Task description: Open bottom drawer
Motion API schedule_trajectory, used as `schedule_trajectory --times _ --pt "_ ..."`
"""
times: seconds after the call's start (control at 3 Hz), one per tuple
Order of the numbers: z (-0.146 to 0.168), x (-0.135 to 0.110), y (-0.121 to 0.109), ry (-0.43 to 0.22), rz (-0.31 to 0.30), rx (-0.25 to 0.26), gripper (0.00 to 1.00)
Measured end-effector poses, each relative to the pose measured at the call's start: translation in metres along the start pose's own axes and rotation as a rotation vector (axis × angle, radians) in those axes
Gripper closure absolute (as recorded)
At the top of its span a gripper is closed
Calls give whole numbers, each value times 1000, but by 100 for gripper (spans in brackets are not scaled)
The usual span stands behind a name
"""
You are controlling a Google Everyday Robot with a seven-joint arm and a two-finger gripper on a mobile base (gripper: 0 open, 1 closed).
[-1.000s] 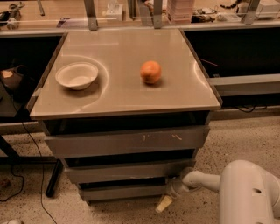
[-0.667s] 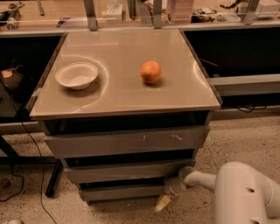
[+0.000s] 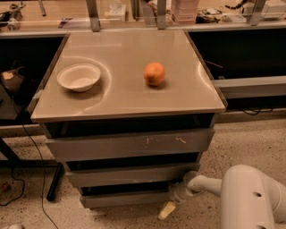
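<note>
1. No text, label, brand, number or sign can be read anywhere in the frame.
2. Widest drawer front (image 3: 111,145), centre of frame: the pale scratch marks (image 3: 180,140) are abrasion, not characters.
3. Clutter (image 3: 117,10) along the top edge of the frame, behind the worktop (image 3: 125,96): too blurred to tell whether it bears print.
4. Tool (image 3: 172,203), lower right of centre, just beside the right end of the bottom drawer (image 3: 125,199): no marking legible on either.
</note>
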State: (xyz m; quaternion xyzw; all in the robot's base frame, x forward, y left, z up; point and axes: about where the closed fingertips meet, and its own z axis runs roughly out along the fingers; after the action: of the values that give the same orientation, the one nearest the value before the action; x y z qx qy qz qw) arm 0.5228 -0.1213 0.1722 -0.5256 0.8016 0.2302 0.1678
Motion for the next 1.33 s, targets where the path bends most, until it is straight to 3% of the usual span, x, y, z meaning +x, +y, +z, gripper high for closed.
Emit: schedule_trajectory --times 0.33,0.67,1.0,1.33 --pt "-3 -2 1 0 0 0 0" --pt "-18 15 26 29 41 -25 0" --pt "-18 14 25 29 41 -24 0" --pt "-32 22 49 50 72 -36 0"
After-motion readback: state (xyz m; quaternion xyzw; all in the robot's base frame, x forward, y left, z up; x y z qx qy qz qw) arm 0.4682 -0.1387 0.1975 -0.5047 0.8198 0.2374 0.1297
